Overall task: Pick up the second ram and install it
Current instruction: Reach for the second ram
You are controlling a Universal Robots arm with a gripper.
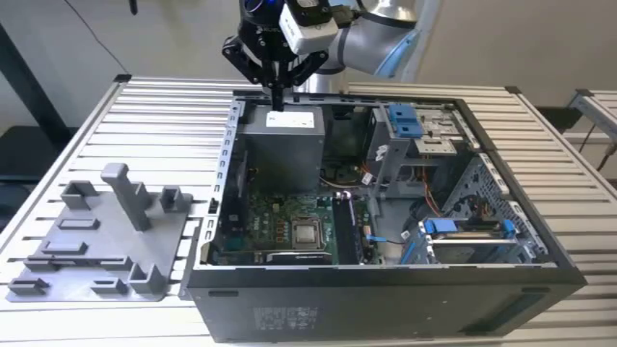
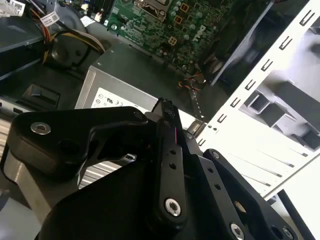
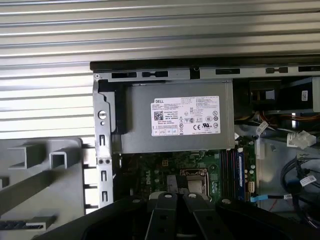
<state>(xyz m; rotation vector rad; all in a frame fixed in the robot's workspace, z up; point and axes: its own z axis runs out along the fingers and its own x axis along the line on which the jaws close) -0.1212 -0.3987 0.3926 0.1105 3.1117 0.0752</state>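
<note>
The second ram (image 1: 349, 230) is taken to be the dark thin stick seen held in the grey plastic fixture beside the case, at the exterior view's left. The gripper (image 1: 277, 103) is held well apart from it, above the grey power supply box (image 1: 285, 155) at the far end of the open computer case (image 1: 386, 311). Its fingers are pressed together, with nothing seen between them.

The case is laid on its side on a pale slatted metal table (image 1: 154, 130). A grey plastic fixture (image 1: 106, 238) with a tall post (image 1: 127, 195) is set just beside the case, at the exterior view's left. A plain pale wall (image 1: 540, 36) is seen behind, and the corner of another slatted table (image 1: 597, 108) at the exterior view's far right.
</note>
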